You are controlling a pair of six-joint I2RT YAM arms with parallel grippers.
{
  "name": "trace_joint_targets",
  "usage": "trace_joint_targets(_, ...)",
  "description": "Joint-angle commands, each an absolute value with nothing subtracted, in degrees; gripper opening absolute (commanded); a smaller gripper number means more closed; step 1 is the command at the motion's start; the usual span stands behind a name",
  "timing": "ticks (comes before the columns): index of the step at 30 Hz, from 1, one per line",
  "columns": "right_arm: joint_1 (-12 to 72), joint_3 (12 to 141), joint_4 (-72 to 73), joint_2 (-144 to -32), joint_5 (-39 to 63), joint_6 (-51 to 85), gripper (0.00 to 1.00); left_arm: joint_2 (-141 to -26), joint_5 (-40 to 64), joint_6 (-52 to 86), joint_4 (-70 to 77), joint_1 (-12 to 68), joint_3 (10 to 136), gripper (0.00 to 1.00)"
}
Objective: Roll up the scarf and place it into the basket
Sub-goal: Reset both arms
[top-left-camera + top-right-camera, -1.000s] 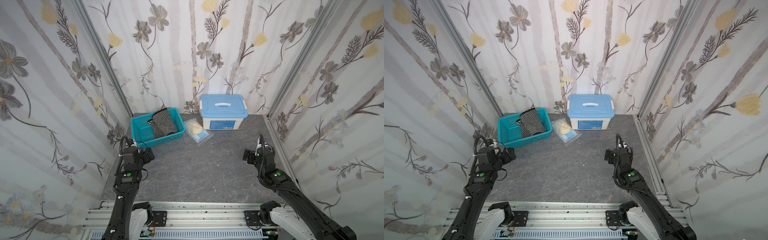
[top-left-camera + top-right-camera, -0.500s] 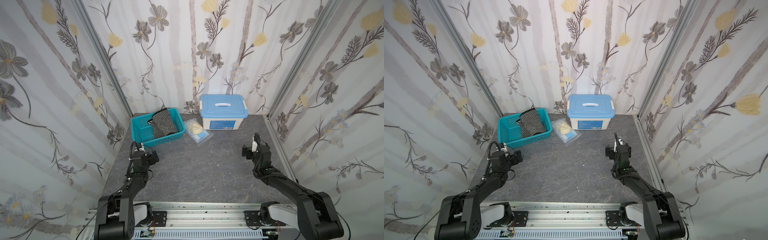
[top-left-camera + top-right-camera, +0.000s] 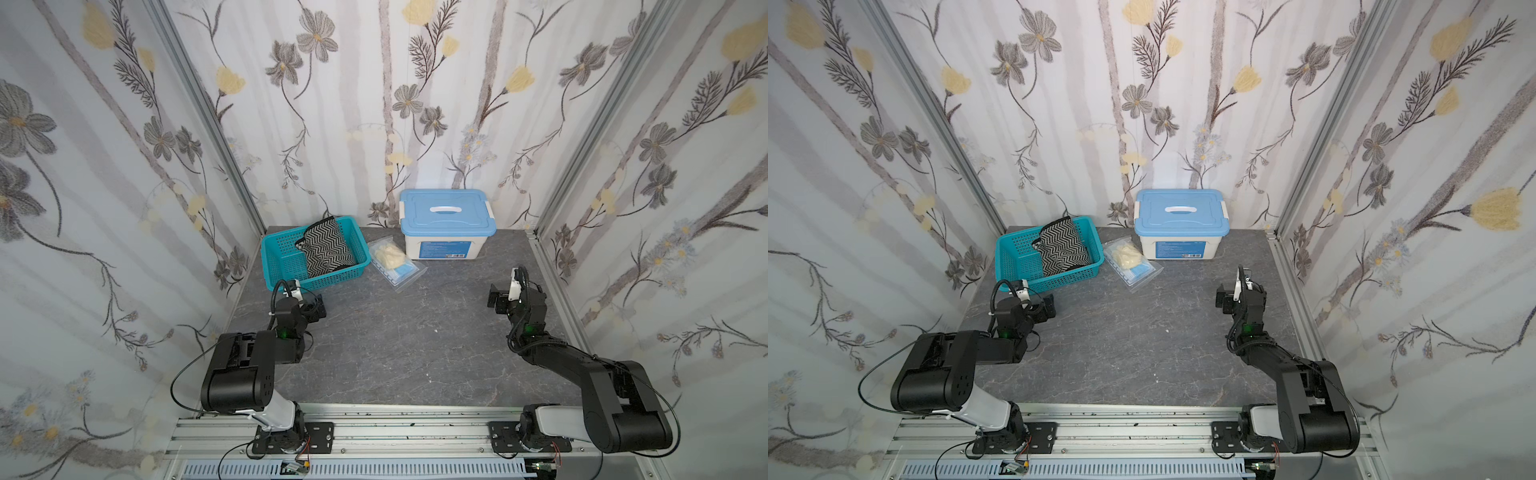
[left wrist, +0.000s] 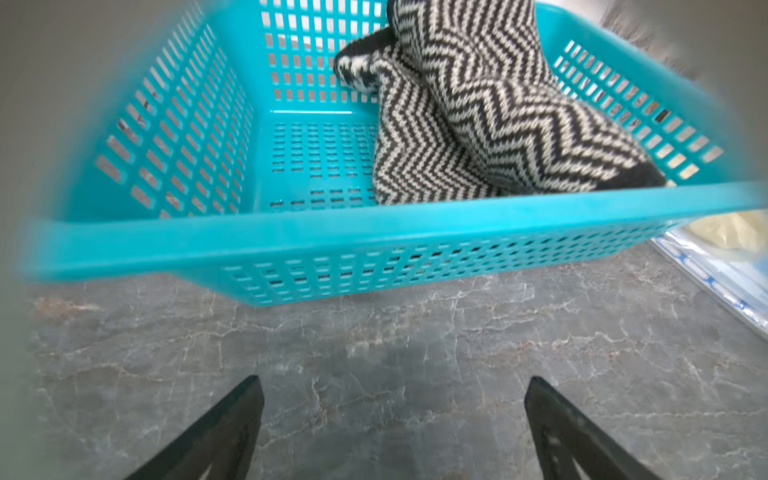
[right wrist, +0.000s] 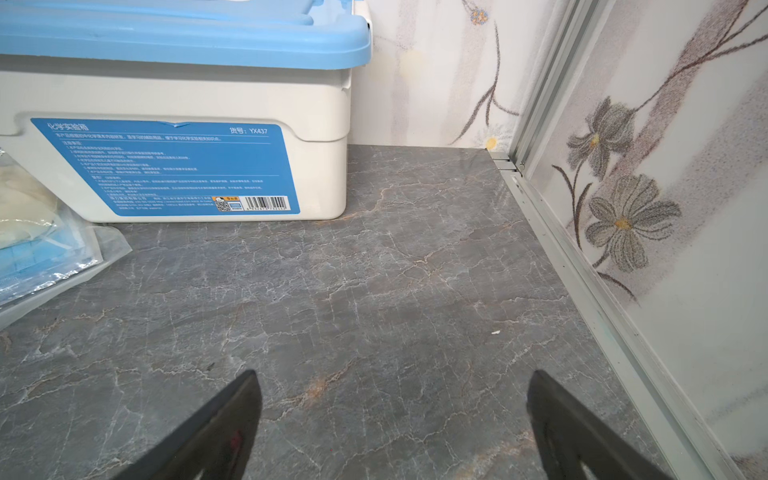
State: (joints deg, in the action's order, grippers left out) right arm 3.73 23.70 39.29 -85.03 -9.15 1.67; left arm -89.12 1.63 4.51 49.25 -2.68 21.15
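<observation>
Scarf lay rolled in the basket, both claws released and empty.

In both top views the scarf [image 3: 326, 249] sat folded in the right half of the teal basket [image 3: 280, 259], which stood at the far left of the grey table [image 3: 395, 345]; its far end leaned up on the basket's far wall. The left gripper [image 4: 394, 380] was low over the table, just near of the basket's near wall, with its jaws spread wide and nothing between them. The right gripper [image 5: 394, 374] was near the right wall, also spread wide over bare table and facing the white box [image 3: 446, 245]. A clear bag [image 3: 395, 262] lay between the basket and the box.
</observation>
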Motion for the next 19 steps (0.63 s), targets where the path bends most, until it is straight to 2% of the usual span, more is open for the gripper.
trace_joint_targets(1,3.7,24.1,42.6,-85.3,-8.4,1.7,1.00,-89.4,1.0,3.0,52.3,-2.3,21.9,1.00)
trace_joint_targets(6,3.7,24.1,42.6,-85.2,-8.3,1.7,1.00,-89.1,-3.0,0.0,49.4,1.0,23.1,1.00)
trace_joint_targets(19,3.7,24.1,42.5,-85.2,-8.3,1.7,1.00,-89.2,-1.2,0.4,48.5,0.2,23.6,1.00)
